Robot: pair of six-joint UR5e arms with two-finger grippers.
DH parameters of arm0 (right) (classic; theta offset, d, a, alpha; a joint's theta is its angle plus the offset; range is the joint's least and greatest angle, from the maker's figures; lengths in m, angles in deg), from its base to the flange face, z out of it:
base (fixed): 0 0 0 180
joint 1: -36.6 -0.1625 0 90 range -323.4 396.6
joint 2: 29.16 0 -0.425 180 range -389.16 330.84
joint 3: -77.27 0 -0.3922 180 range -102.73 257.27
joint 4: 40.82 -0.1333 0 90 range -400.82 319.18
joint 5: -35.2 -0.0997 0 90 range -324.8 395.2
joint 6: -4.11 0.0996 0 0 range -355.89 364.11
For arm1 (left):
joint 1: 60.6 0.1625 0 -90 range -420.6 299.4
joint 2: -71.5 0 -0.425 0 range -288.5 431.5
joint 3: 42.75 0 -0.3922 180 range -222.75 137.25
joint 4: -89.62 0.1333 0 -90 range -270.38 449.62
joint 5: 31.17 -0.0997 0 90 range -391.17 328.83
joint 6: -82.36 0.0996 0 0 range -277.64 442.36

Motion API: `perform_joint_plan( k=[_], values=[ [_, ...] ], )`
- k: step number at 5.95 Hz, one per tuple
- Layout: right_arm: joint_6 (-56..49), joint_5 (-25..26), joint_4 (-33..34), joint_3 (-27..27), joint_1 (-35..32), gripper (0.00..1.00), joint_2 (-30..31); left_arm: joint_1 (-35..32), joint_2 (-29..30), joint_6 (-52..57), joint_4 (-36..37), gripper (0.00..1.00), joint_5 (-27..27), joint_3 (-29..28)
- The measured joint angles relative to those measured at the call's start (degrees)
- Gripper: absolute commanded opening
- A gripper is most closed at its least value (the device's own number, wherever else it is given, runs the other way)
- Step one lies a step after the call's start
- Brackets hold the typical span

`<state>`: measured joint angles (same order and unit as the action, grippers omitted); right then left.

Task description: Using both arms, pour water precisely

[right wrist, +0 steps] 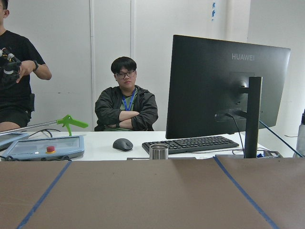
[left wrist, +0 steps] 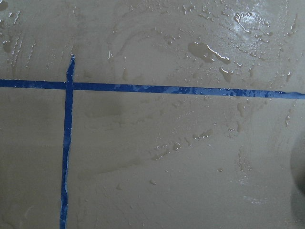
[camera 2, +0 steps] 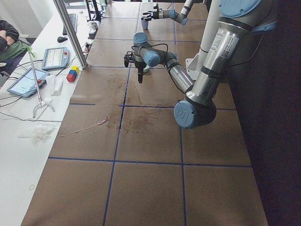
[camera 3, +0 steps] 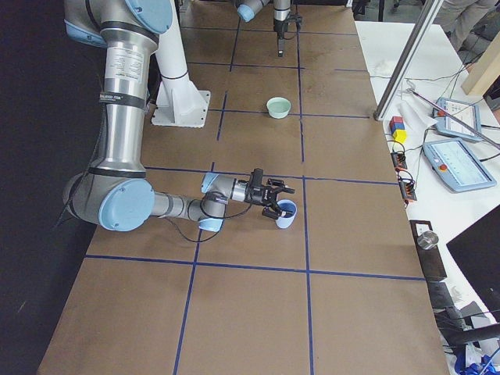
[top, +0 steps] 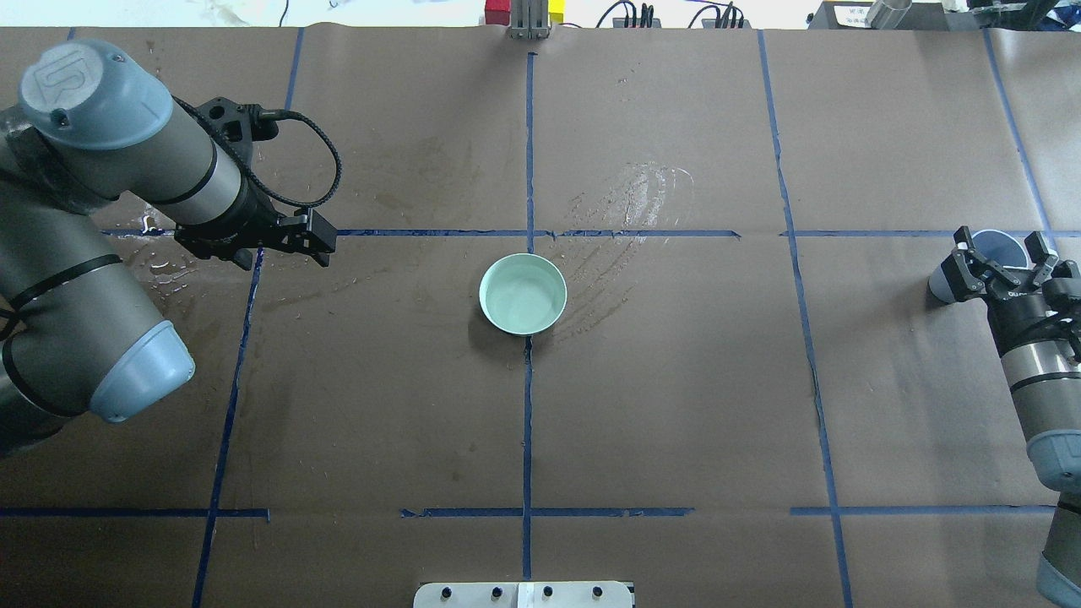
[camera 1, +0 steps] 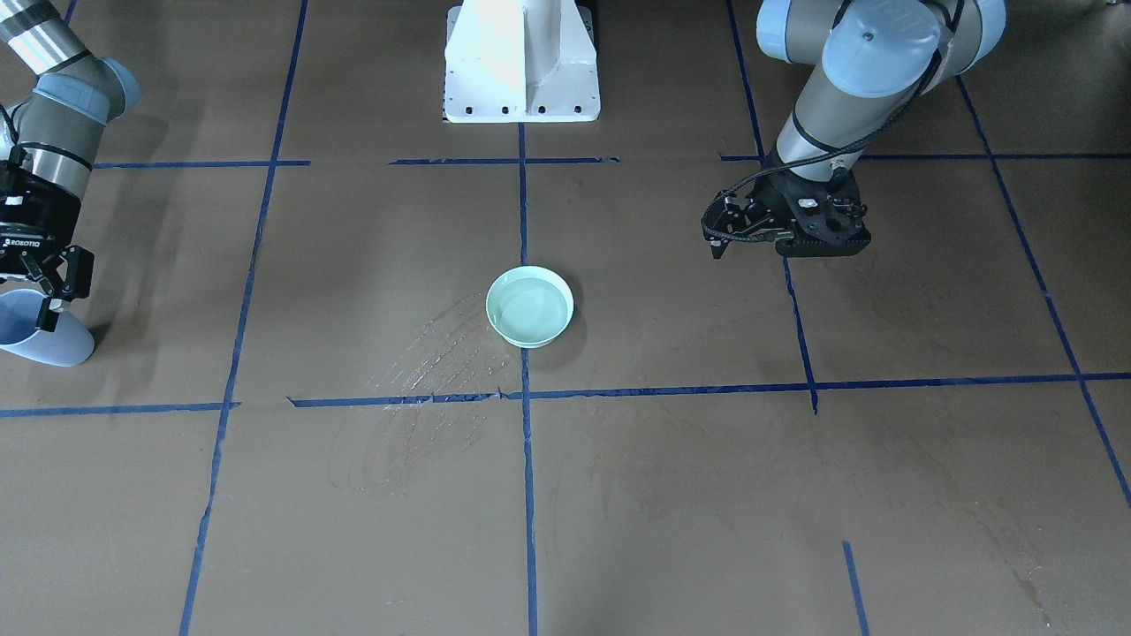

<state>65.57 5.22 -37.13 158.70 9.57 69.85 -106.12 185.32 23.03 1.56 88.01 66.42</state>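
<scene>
A mint-green bowl (camera 1: 528,306) holds a still pool of clear water (top: 521,300) at the table's middle. My left arm's slim black gripper (camera 1: 717,247) hangs low over the paper, well to one side of the bowl. It is open and holds nothing; in the overhead view it (top: 321,247) is left of the bowl. My right gripper (top: 1003,253) is open at the table's far right. Its fingers (top: 964,255) stand on either side of a pale blue cup (top: 999,242). The cup (camera 1: 49,340) rests on the table. Whether it holds water is hidden.
Wet smears (camera 1: 433,353) lie on the brown paper beside the bowl, and droplets (left wrist: 209,50) lie under my left wrist. The white pedestal (camera 1: 521,62) stands at the robot's side. Two people, a monitor (right wrist: 224,86) and a keyboard are beyond the table's edge.
</scene>
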Motion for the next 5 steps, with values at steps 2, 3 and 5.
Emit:
perform_joint_plan(
  k=[2, 3, 5],
  values=[
    [-3.81, -2.17, 0.01, 3.59, -1.36, 1.00, 0.58, 0.00, 0.00, 0.00, 0.00, 1.00, 0.00, 0.05],
    [-5.75, -6.45, 0.09, 4.91, -4.32, 1.00, 0.63, 0.00, 0.00, -0.03, 0.00, 1.00, 0.00, 0.11],
    [-9.46, -23.08, 0.57, 5.53, -16.01, 1.00, 0.37, -0.01, 0.06, -0.11, 0.00, 1.00, 0.00, 0.16]
  ],
)
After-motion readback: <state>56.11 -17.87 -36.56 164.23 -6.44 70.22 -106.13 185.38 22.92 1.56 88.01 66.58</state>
